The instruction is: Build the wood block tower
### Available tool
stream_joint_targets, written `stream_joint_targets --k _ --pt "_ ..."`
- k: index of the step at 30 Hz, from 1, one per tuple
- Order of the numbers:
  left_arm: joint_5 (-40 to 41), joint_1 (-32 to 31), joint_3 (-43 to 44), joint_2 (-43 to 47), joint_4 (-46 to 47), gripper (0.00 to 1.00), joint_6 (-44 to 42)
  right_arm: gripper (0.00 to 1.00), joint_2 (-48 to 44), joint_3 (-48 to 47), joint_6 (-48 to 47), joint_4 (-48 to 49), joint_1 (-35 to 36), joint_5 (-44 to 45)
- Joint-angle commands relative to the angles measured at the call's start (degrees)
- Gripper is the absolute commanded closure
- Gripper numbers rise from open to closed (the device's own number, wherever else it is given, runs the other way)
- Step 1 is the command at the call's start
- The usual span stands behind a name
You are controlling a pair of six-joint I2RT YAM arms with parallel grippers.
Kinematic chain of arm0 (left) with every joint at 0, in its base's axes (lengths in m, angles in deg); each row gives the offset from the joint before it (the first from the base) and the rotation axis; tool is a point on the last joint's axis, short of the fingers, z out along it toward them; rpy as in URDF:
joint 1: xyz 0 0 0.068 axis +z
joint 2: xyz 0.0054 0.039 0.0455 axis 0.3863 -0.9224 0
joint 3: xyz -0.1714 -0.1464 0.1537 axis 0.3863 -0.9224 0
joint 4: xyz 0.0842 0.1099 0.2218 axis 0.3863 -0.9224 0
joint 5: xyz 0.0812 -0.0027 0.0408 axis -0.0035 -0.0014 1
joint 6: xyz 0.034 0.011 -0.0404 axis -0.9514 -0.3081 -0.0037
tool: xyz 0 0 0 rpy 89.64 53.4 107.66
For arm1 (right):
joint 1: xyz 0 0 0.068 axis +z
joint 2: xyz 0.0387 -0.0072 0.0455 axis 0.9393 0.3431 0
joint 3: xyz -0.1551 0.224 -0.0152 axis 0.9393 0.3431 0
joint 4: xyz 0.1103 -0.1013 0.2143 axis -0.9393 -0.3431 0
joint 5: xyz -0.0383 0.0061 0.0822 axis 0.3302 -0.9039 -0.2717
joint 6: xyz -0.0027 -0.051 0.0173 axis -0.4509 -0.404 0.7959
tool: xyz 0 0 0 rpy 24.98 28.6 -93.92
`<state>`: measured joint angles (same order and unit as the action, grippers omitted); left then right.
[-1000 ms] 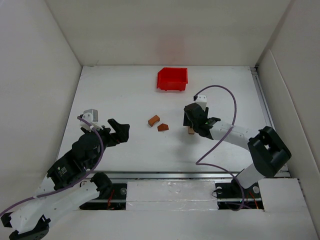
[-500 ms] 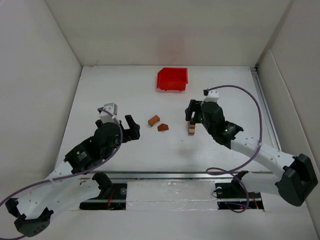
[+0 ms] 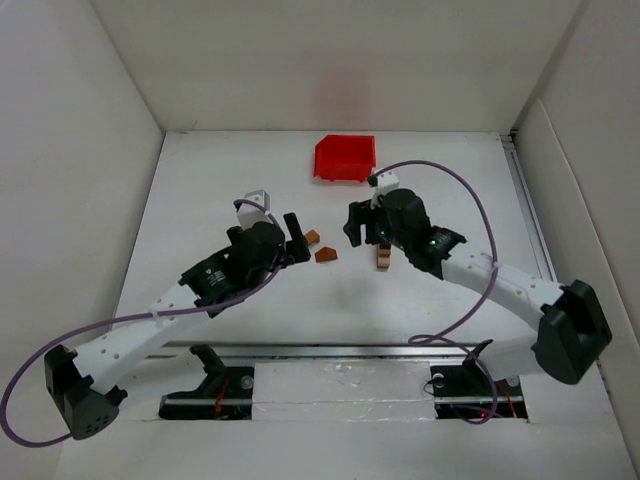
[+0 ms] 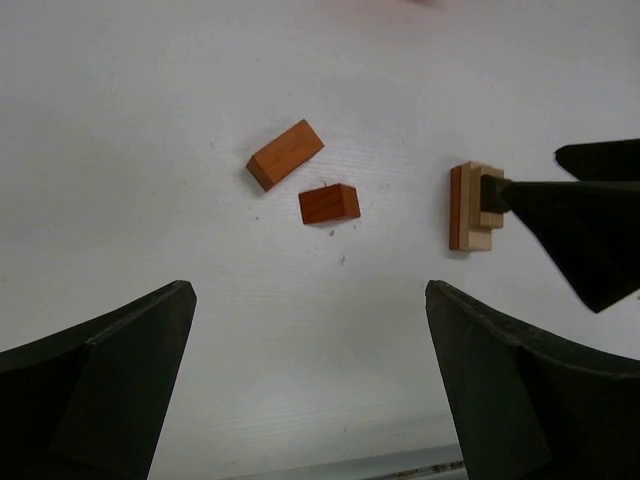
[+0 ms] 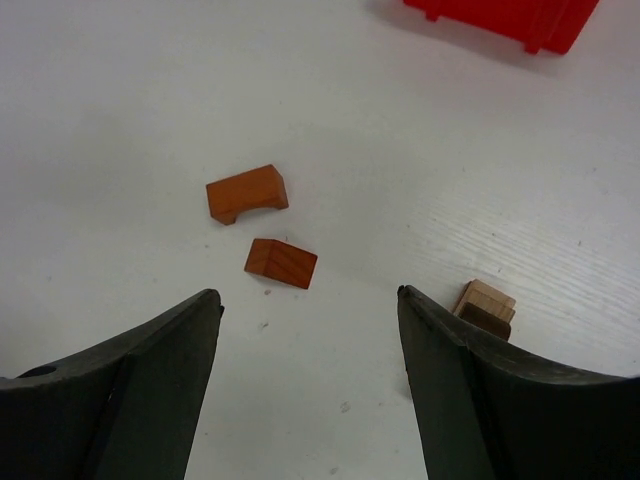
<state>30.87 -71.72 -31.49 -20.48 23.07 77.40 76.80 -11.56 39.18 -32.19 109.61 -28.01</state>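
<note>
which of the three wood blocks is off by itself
The light tan block, the palest one, alone to the right of the others. The orange-brown block and dark reddish-brown block lie close together, not touching.

White arms (image 3: 130, 335), black hands (image 3: 294, 240) (purple cables (image 3: 463, 183))

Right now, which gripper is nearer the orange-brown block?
Left. The left gripper is open high above the table, nearer the orange-brown block, on its left in the top view; the right gripper is farther away, on its right.
</note>
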Motion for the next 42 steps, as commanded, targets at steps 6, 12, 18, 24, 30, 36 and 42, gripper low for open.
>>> stream_joint_targets --k 6,12,18,24,30,36,42 --pt "4.8 5.7 -6.8 -4.2 17.0 0.01 -5.5 0.22 5.7 -7.6 1.2 -3.8 1.7 5.6" --pt "-2.9 14.7 -10.8 -14.7 33.2 0.01 -13.6 0.19 -3.8 -1.1 -4.4 1.7 1.7 2.4" --pt "-9.9 15.8 -12.2 -23.0 41.4 0.06 -20.1 0.20 -3.4 -2.8 -3.8 -1.8 1.7 2.8" --pt "-21.1 15.8 -4.4 -34.5 37.3 0.10 -30.2 0.20 -6.7 -1.0 -5.8 -0.6 1.2 -1.0" --pt "-21.4 15.8 -2.4 -37.5 38.0 0.13 -31.1 0.20 -8.6 0.1 -6.7 -0.2 1.2 -3.1" --pt "-24.3 15.8 2.4 -42.3 34.6 0.29 -33.6 0.20 -9.3 0.5 -6.7 0.4 1.2 -4.8" --pt "-24.6 15.8 4.5 -43.3 31.4 0.55 -34.3 0.20 -10.1 1.1 -6.8 0.5 1.2 -4.3"
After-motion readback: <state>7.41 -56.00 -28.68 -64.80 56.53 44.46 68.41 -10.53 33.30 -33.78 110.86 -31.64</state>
